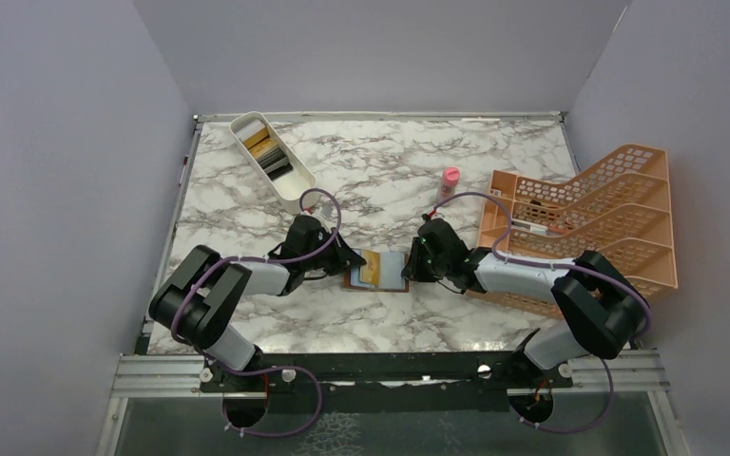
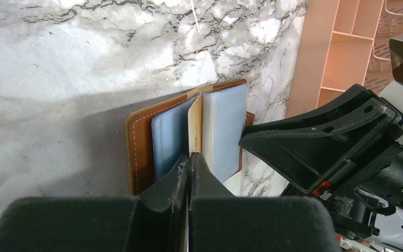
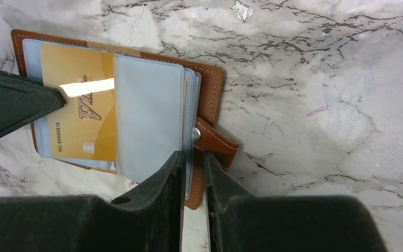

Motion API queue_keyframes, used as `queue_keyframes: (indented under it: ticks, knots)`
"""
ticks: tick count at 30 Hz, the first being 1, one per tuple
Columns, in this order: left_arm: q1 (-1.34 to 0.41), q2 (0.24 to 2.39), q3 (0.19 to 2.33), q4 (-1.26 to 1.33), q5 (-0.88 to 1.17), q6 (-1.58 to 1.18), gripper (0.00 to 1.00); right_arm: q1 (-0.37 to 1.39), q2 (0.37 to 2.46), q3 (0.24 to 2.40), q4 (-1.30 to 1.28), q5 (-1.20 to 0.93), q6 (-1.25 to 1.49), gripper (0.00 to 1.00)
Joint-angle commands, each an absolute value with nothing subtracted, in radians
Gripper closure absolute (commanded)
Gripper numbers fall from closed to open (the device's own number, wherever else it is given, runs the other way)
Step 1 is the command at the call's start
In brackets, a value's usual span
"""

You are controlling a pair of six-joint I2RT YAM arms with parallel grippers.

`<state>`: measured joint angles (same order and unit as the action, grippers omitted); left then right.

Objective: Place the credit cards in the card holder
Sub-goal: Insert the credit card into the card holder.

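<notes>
Three lilac walls (image 1: 57, 142), marble table (image 1: 380, 171) — left hand (image 2: 190, 160) pinching card (image 3: 81, 113), right hand (image 3: 193, 157) pinching card holder (image 3: 210, 89)

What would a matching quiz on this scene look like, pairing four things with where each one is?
Things:
1. gold card
2. white tray
3. orange rack
4. card holder

Places:
A. back left, spare cards inside
B. far right side
C. lying open in the middle
D. pinched in the left gripper

Pairs: 1-D, 2-A, 3-B, 4-C.
</notes>
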<state>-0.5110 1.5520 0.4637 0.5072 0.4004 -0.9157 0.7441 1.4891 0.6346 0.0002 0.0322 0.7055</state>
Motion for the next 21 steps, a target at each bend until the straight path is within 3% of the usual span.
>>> queue_keyframes:
  ticks: [1,21]
  knots:
    - [-0.522,1.532,0.462,0.525,0.407,-0.913,1.00,0.744,1.526,0.596,-0.069,0.015,0.683,0.78]
    - [-0.522,1.511,0.459,0.517,0.420,-0.936,1.00,0.745,1.523,0.595,-0.069,0.014,0.682,0.78]
